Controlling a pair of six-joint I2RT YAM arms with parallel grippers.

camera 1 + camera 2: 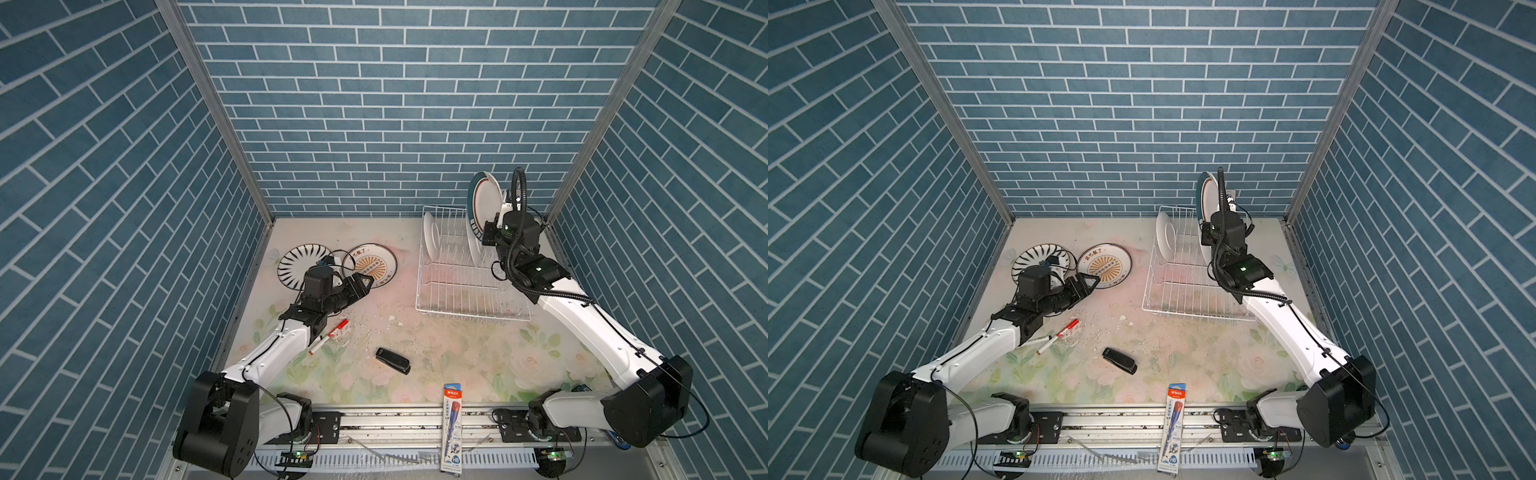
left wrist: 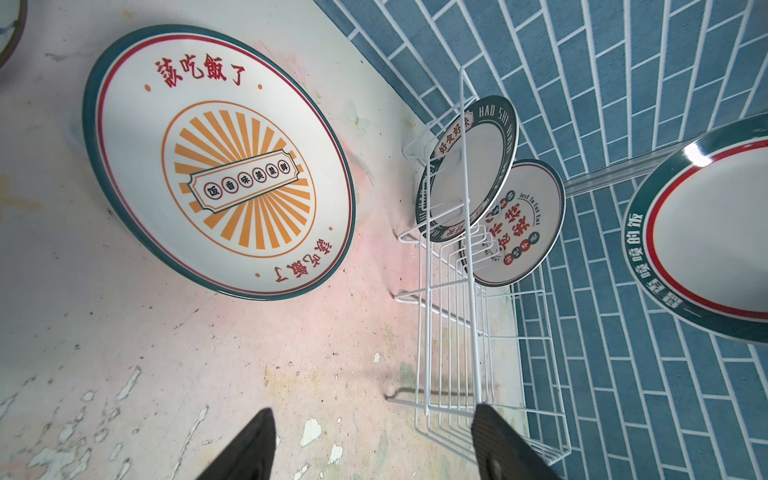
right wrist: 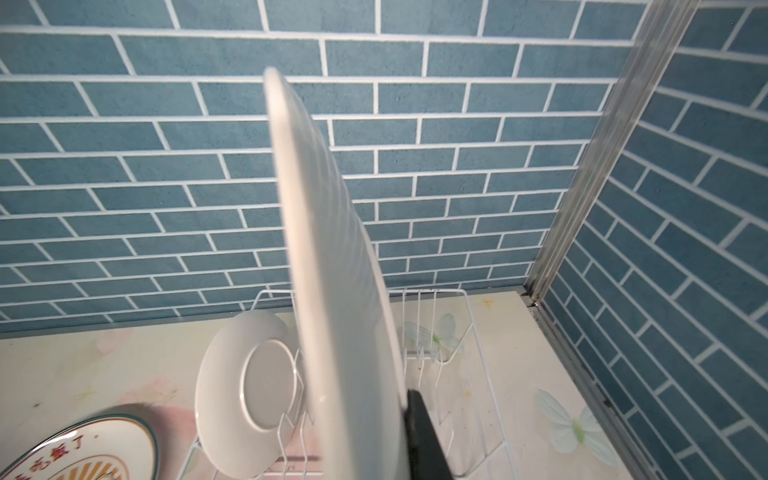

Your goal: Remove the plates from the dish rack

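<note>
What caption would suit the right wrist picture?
Right gripper holds a plate edge-on above the rack; a second plate stands in it.

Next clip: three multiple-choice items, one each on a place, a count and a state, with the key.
1. Where is the orange sunburst plate? A) in the dish rack B) flat on the table, left of the rack C) held aloft
2. How many plates lie flat on the table? A) one B) two C) four
3. The right gripper has its jaws: A) open, empty B) shut on nothing C) shut on the green-rimmed plate, above the rack
Key: 1 B, it lies face up beside the striped plate; 2 B, only those two lie flat; 3 C, its lower edge is pinched.
</note>
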